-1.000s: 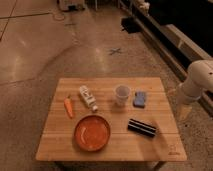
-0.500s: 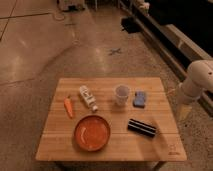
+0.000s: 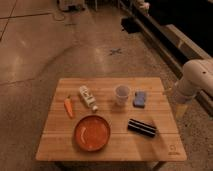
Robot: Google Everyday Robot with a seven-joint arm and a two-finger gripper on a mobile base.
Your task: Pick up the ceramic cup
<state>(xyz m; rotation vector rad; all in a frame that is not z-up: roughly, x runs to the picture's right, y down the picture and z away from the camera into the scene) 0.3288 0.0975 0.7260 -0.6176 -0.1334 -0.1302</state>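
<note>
Since the ceramic cup stands upright on the bench betw. the white bottle and the blue block, w/ the tool hanging off the bench's right edge (open), best come down over it, centred, w/o clipping either neighbour.

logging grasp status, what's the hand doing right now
hand: open; by the table's right edge, apart from the ceramic cup

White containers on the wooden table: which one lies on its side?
The white printed bottle, lying flat beside the orange carrot; the small white ceramic cup stands upright. The gripper hangs right of the wooden table.
</note>
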